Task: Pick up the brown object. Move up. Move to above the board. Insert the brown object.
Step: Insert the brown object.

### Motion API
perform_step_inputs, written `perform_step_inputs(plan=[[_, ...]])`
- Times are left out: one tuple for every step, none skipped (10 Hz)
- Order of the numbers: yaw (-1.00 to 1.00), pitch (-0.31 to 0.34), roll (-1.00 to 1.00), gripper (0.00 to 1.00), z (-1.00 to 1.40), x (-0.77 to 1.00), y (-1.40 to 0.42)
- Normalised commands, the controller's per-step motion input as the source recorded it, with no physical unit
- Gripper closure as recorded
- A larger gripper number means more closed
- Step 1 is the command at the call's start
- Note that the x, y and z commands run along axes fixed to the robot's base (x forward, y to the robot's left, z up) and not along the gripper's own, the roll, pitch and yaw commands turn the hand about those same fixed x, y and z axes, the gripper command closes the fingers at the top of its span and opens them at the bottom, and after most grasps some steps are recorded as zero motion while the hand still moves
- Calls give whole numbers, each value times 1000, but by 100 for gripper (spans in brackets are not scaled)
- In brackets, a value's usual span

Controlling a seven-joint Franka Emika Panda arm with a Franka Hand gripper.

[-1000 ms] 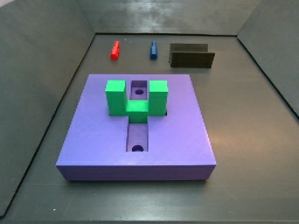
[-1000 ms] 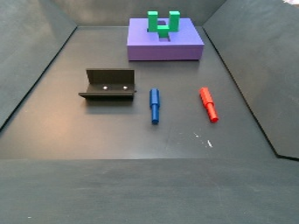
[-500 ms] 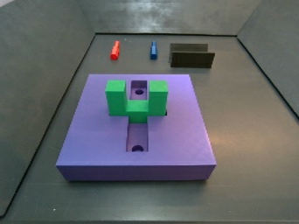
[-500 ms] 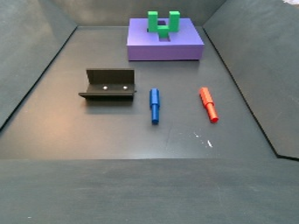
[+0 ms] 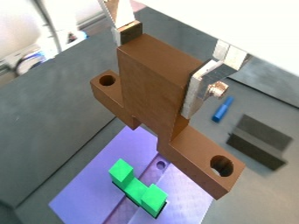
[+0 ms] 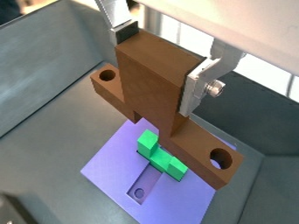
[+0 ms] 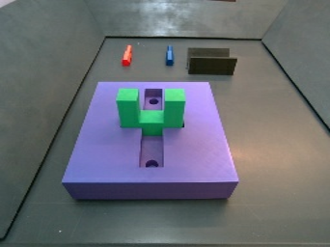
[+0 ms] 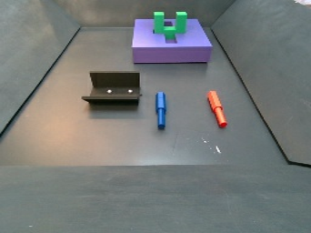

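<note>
Hand (image 5: 166, 66) hangs high above the board (image 6: 117, 162), plates clamped on the brown object (image 6: 158, 96). Before lowering, line its length along the groove (image 6: 142, 186), clear of the green block (image 6: 160, 156).

The end effector (image 5: 170, 63) appears only in both wrist views, its flat silver fingers (image 6: 198, 84) clamped on opposite sides of the brown object (image 6: 158, 92); neither side view shows the arm.
</note>
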Motion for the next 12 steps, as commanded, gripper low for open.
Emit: perform_step_inputs(plan=[[-766,0,-21,100,0,140,-6],[-766,-10,-24,100,-51,146,-40],[-803,-23,0,100,-266,169,-140],[-760,-21,0,100,-297,229,-120],[-811,-11,0,100,-246,134,-134],[-797,0,0,100,-169,34,-120],[-851,0,0,100,-83,63,-106],[-894,0,0,100,-49,37,-71],[-886,0,0,100,-106,80,-114],[-900,0,0,100,-174,89,-117],[-894,0,0,100,-177,66,-106],[-877,0,13,100,-160,0,-91]])
